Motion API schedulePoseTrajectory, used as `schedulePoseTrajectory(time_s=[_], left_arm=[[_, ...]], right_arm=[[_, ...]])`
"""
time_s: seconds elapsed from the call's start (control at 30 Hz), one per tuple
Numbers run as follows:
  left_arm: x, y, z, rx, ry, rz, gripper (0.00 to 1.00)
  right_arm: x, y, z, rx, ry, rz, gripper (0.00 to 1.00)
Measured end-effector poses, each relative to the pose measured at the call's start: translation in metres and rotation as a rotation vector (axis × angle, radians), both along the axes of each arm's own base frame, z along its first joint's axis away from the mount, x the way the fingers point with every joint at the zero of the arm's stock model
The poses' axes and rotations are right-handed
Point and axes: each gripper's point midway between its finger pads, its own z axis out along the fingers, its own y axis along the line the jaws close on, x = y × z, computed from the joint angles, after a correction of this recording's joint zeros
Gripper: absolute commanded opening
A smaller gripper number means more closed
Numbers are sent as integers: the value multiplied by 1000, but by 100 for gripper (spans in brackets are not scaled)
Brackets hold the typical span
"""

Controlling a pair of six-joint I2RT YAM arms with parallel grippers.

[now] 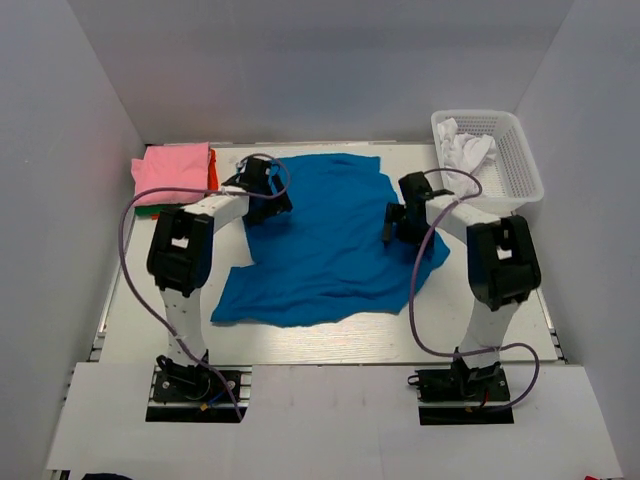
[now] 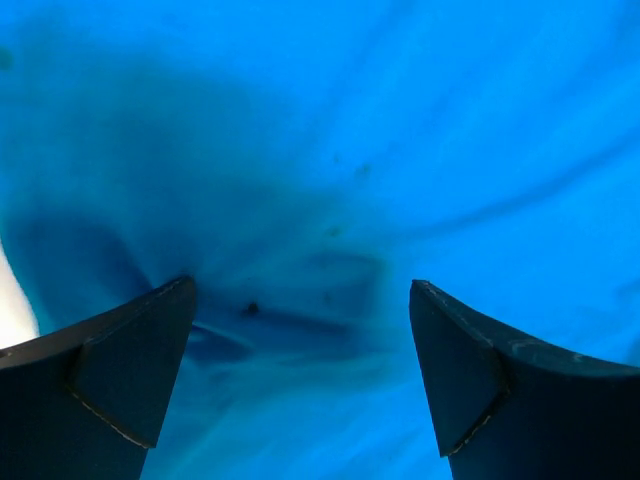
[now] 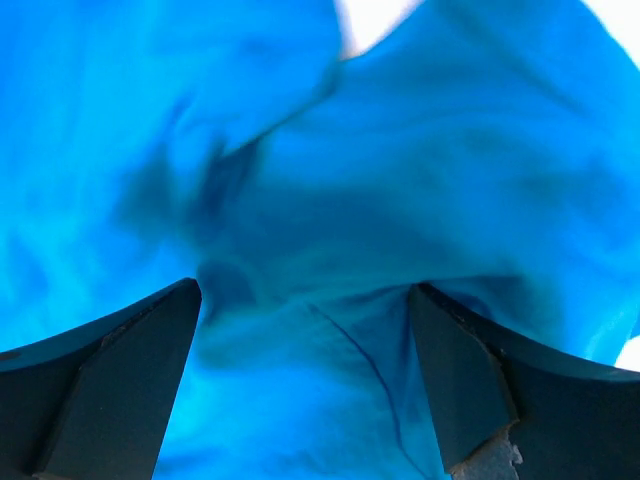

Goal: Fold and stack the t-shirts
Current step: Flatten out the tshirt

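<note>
A bright blue t-shirt [image 1: 325,240] lies spread and wrinkled on the table's middle. My left gripper [image 1: 272,198] is open, low over its left edge; the left wrist view shows blue cloth [image 2: 330,190] between the spread fingers [image 2: 120,370]. My right gripper [image 1: 398,222] is open, low over the shirt's right side; the right wrist view shows blue folds [image 3: 320,230] between its fingers [image 3: 470,380]. A folded pink t-shirt [image 1: 172,172] tops a stack at the back left, with orange [image 1: 213,168] and green [image 1: 148,210] edges showing beneath. White shirts [image 1: 468,152] lie crumpled in the basket.
A white plastic mesh basket [image 1: 515,170] stands at the back right. White walls enclose the table on three sides. The arm bases are bolted at the near edge.
</note>
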Motion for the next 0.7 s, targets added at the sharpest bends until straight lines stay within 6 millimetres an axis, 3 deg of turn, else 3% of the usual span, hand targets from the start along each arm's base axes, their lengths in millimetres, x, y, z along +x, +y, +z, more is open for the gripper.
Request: schedulePoseTrajectory(time_s=[0.03,0.13,0.2,0.23,0.3,0.4,0.47,0.53,0.63,0.7], left_arm=[[-15,6,3,12,9,31,98],[-88,25,-6,56,94,85,96],[-140,23,-5,43,130,69,94],[-166,18,-5,31,151,42,100],[-208,-3,-2,-22,173,-39,100],[-262,-38,3,-69,245,-212,100],[-278,-58,12,-101,246,-324,100],[-278,-75,33,-132,193,-411,100],[-250,-93,75,-145,43,-453,100],[-217,-95,102,-97,-70,-405,100]], right_arm=[[12,0,-1,-11,-2,2,90],[49,4,-1,-33,-24,33,90],[83,14,1,-29,-50,74,90],[105,22,2,-13,-82,98,90],[141,40,7,41,-150,150,90],[173,68,15,138,-238,262,90],[174,82,21,182,-261,350,90],[174,90,31,208,-290,419,90],[171,96,58,215,-348,490,90],[157,94,84,214,-384,495,90]])
